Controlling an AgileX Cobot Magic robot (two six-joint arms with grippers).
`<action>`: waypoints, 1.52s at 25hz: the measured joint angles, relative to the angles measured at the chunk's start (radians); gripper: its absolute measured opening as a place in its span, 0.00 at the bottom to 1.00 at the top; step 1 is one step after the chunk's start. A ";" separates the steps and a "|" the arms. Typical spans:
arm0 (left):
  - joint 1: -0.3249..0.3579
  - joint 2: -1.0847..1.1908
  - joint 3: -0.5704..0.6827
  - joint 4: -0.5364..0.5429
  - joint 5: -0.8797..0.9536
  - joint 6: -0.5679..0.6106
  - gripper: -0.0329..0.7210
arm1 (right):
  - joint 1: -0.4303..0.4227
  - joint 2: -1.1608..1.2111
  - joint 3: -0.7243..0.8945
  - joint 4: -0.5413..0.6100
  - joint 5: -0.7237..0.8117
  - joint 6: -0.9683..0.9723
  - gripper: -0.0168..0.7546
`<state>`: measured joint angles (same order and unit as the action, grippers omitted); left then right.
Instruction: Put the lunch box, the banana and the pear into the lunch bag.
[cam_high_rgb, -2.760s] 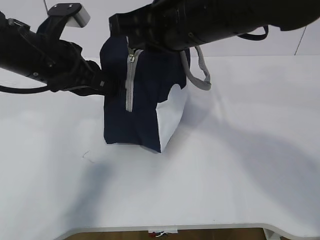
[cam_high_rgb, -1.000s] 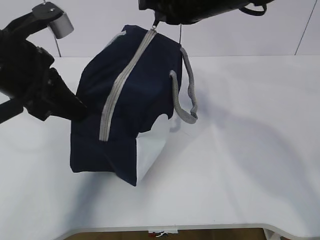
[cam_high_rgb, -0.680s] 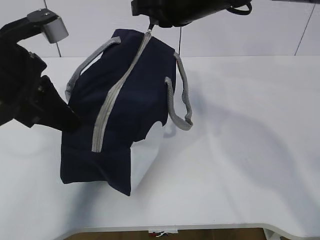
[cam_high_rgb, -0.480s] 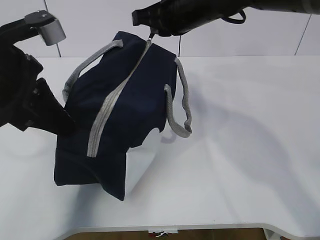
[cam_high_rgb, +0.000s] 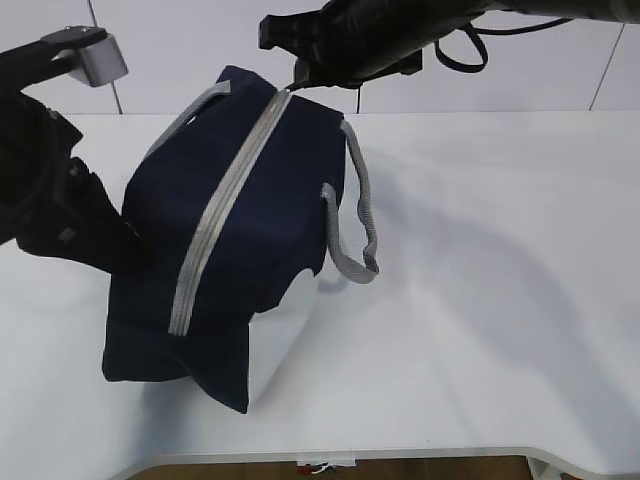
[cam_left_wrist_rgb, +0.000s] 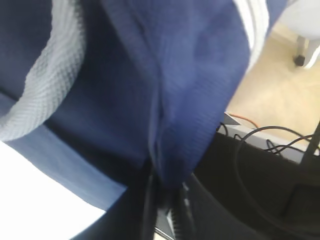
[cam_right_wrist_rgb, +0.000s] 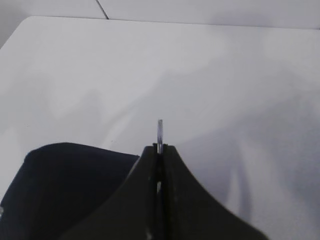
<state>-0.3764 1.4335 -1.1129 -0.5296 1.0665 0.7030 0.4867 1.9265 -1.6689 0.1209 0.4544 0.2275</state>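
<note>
Exterior view gives me the bag (cam_high_rgb: 250, 230) tipped toward the camera on the white table (cam_high_rgb: 500, 300), its grey zipper (cam_high_rgb: 215, 230) running closed along the whole upper face and one grey handle (cam_high_rgb: 355, 215) drooping down its right side, the other showing only as a short loop at the far left edge. I see no lunch box, banana or pear in any view, so I cannot say where they are. My right gripper (cam_high_rgb: 300, 72) sits at the far top end of the zipper, but the dark arm covers the tip there; from the right wrist camera the two fingers (cam_right_wrist_rgb: 145, 200) are pressed together with a thin metal tab (cam_right_wrist_rgb: 160, 134) standing up between them, which I take for the zipper pull, though the piece is too small to be sure. A dark corner of bag fills the lower left of that picture. My left gripper (cam_high_rgb: 130, 250) is pushed against the bag's left side in the exterior view, its tips lost behind black housing and navy fabric. The left wrist camera is blurred and very close: a pinched fold of blue cloth (cam_left_wrist_rgb: 170, 125) runs down into the closed fingers (cam_left_wrist_rgb: 162, 210), with grey webbing at the left, cables at the right.
</note>
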 joint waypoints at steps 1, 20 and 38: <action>0.000 -0.002 -0.002 0.000 -0.004 -0.020 0.25 | 0.000 0.000 -0.001 0.019 0.007 -0.002 0.04; 0.000 0.151 -0.420 0.075 0.025 -0.499 0.64 | 0.000 -0.001 -0.002 0.139 0.021 -0.107 0.04; 0.000 0.342 -0.463 0.108 0.033 -0.519 0.44 | 0.000 0.009 -0.002 0.139 0.021 -0.110 0.04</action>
<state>-0.3764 1.7760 -1.5761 -0.4217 1.0998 0.1839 0.4867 1.9351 -1.6712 0.2602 0.4751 0.1176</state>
